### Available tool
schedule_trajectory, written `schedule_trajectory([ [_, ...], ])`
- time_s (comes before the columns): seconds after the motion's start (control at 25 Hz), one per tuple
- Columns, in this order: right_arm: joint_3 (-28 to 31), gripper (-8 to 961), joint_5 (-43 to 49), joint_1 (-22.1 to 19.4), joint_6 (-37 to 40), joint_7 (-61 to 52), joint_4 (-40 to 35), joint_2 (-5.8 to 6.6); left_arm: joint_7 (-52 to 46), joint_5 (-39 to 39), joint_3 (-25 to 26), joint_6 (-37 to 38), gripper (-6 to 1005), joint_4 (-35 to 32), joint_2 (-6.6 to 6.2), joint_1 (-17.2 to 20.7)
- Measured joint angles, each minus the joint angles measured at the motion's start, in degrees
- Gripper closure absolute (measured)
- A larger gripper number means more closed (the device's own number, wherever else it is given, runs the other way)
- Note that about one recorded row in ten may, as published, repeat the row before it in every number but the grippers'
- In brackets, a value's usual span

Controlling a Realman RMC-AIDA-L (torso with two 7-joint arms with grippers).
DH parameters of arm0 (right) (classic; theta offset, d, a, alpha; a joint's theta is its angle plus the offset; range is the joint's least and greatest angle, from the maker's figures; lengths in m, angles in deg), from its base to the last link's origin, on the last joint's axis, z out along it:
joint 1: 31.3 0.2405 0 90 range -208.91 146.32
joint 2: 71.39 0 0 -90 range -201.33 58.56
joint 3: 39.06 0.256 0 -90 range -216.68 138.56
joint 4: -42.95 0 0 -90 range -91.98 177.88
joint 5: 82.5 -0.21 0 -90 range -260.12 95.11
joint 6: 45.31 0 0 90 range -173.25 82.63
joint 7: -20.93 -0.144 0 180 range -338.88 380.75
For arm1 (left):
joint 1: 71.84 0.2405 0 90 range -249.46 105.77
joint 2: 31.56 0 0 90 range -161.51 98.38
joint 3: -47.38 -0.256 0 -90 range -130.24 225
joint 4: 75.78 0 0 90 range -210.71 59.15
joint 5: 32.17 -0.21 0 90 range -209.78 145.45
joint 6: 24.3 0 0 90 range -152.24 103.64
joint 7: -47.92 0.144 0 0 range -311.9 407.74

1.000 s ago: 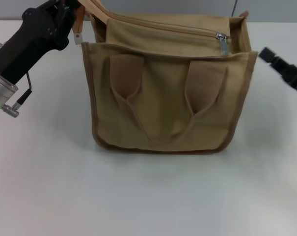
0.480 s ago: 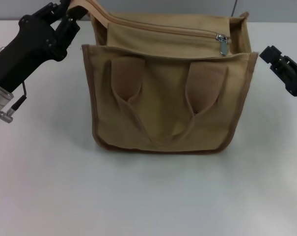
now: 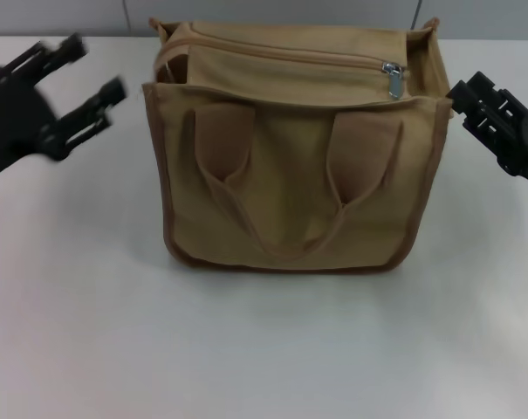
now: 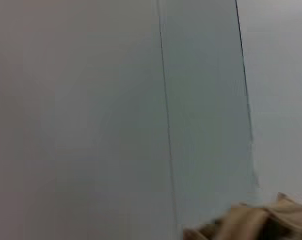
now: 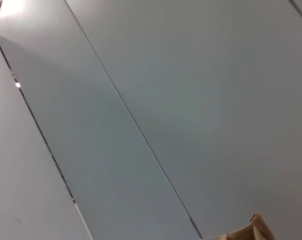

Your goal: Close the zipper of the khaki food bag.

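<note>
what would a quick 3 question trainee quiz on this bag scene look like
1. True or false: the left claw holds the khaki food bag.
2. Toward which of the robot's sides does the zipper slider sit?
3. The right claw is: A) gripping the slider B) beside the bag's right edge C) under the bag.

Key: 1 false, it is open, apart from the bag. 2 right. 3 B.

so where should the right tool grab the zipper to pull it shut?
Probably the silver pull tab, hanging from the slider at the zipper's right end on top of the khaki food bag. Come from above on the right, where the right tool waits; the tab is thin, so pinch its flat faces.
</note>
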Motion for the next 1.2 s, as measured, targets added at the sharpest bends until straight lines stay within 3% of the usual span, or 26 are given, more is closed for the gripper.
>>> schedule_trajectory([
  [0.08, -0.03, 262, 0.13, 0.06, 0.79, 0.51, -0.11, 0.03, -1.92, -1.78, -0.14, 2.72, 476, -0.39, -1.39, 1.51],
  [0.12, -0.14, 256, 0.32, 0.18, 1.75, 1.54, -0.30, 0.09, -2.82, -4.30, -0.25, 7.38, 435, -0.26, -2.95, 2.88],
  [0.28, -0.53, 231, 1.81, 0.02, 3.62, 3.43, -1.41, 0.22, -2.94, -7.70, -0.23, 15.00, 241, 0.13, -4.18, 4.76],
  [0.4, -0.61, 213, 4.47, -0.42, 6.84, 4.69, -3.23, 0.25, -2.91, -12.00, -0.67, 19.68, 180, -0.88, -3.54, 5.91],
  [0.8, -0.67, 151, 29.21, -0.33, 17.92, 9.17, -10.89, 0.32, -2.68, -23.89, -2.44, 18.73, 176, -1.30, -0.16, 4.37],
  [0.92, -0.65, 138, 32.54, -0.38, 17.91, 11.91, -11.05, 0.19, -1.94, -27.46, -2.50, 18.04, 176, -1.64, 0.98, 3.08],
  [1.2, -0.72, 137, 38.54, 0.32, 15.89, 13.43, -11.03, 0.20, -1.99, -32.36, -2.52, 16.26, 176, -1.40, 1.88, 0.91],
])
